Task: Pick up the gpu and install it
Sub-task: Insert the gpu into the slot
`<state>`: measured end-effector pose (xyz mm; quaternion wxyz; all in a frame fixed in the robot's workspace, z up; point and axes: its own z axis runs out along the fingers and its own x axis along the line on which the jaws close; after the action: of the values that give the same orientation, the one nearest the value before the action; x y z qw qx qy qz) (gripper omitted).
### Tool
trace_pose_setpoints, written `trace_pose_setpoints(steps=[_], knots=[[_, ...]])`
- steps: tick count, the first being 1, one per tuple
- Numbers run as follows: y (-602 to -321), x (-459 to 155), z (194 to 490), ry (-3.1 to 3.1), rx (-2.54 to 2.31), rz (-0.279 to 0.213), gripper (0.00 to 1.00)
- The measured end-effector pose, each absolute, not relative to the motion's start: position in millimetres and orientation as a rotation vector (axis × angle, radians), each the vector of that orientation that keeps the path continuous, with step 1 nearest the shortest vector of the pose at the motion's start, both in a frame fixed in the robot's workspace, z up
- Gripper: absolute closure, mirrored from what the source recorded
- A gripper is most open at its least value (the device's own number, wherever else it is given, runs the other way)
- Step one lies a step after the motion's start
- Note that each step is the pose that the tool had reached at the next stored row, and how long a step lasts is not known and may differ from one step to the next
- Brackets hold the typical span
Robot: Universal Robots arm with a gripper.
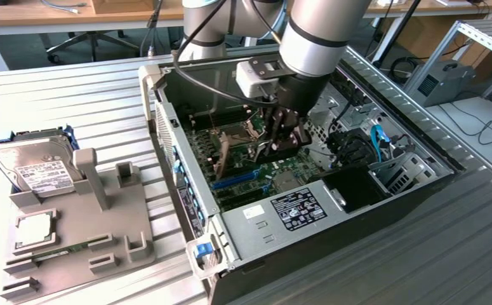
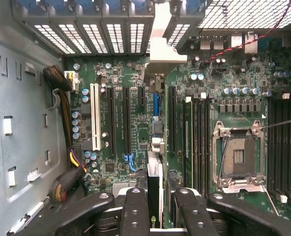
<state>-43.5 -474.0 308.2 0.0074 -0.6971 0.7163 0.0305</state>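
Gripper point(image 1: 281, 141) down inside the open case point(image 1: 415, 190), above the motherboard point(image 1: 254, 166). Exterior view gives the surroundings: slatted table point(image 1: 76, 95), grey fixture point(image 1: 76, 222) off the case's side on the exterior view's left, hard drive point(image 1: 32, 166) with white label standing in the fixture, a flat silver-white square part point(image 1: 35, 229) near it, green memory stick point(image 1: 63, 250) lying in a slot of the fixture. Also a white sticker point(image 1: 298, 210) with black print on a metal cover inside the case, text unreadable, and a blue cable point(image 1: 378, 141) near the drive bays.

Wrist view gives the board close up: empty CPU socket point(image 2: 239, 157), long black expansion slots point(image 2: 127, 120), one white slot point(image 2: 95, 117), one short blue slot point(image 2: 155, 104), memory slots point(image 2: 197, 142) between the card and the socket, a bundle of wires point(image 2: 67, 147) at the case wall.

Gpu point(image 2: 154, 189) sits between the two black fingers point(image 2: 134, 211), held edge-on, thin black card running from the gripper toward the rear of the case; its silver bracket point(image 2: 162, 46) stands at the vent grilles. Jaws narrowed and clamped on the card. Card is over the slot area beside the blue slot; cannot tell if seated. In the exterior view the gpu is only partly hidden behind the gripper.

NVIDIA mark readable on the card.
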Motion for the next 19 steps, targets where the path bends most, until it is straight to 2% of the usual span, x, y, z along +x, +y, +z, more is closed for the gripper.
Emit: trace_pose_setpoints(steps=[19], knots=[[-466.6, -59.3, 305.8, 2.242, -2.192, 0.081, 0.74]])
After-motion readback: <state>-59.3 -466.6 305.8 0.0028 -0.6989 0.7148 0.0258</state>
